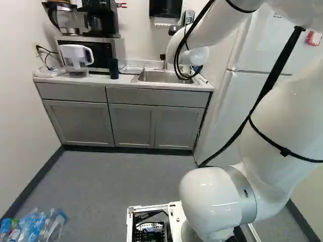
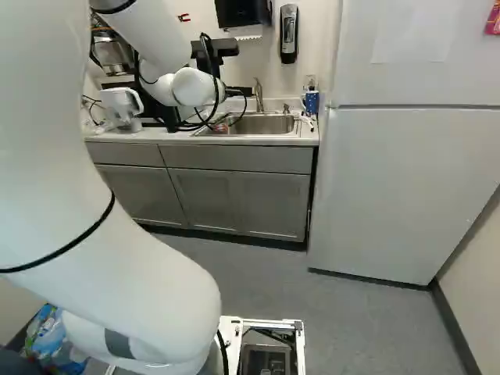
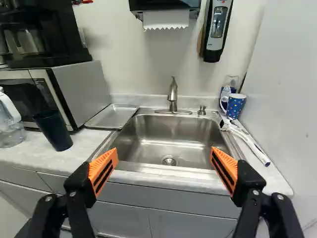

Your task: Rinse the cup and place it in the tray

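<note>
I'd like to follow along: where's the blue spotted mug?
The mug is right of the sink in the right base view, near the white brush.

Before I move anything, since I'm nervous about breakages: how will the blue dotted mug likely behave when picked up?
The blue dotted mug looks rigid and ceramic, so it may chip if knocked. Its smooth side could slip when wet. The handle on one side may make it turn slightly.

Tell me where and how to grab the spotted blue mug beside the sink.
Probably by the handle, coming from over the sink: the mug stands upright, handle turned that way, while the fridge crowds its opposite side. A brush lies just in front, so I'd stay above it.
</note>
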Controlling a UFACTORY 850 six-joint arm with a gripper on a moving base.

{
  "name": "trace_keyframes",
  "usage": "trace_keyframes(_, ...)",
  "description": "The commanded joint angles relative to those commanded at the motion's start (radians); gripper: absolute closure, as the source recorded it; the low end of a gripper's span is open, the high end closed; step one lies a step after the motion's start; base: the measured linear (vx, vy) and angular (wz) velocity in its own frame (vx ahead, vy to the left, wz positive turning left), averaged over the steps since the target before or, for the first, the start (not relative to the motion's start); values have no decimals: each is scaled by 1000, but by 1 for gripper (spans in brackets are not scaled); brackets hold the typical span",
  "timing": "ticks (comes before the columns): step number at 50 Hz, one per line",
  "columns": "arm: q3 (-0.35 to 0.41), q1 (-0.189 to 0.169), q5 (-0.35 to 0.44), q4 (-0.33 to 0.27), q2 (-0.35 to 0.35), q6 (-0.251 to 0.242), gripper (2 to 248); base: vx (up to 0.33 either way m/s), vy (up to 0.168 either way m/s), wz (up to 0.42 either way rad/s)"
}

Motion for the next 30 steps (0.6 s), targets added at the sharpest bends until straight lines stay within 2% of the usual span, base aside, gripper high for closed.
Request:
trace_keyframes(16, -41, 0, -45, 0, -7, 0, 3, 0, 0, 0)
trace_keyframes(30, -71, 0, -45, 0, -8, 0, 3, 0, 0, 0)
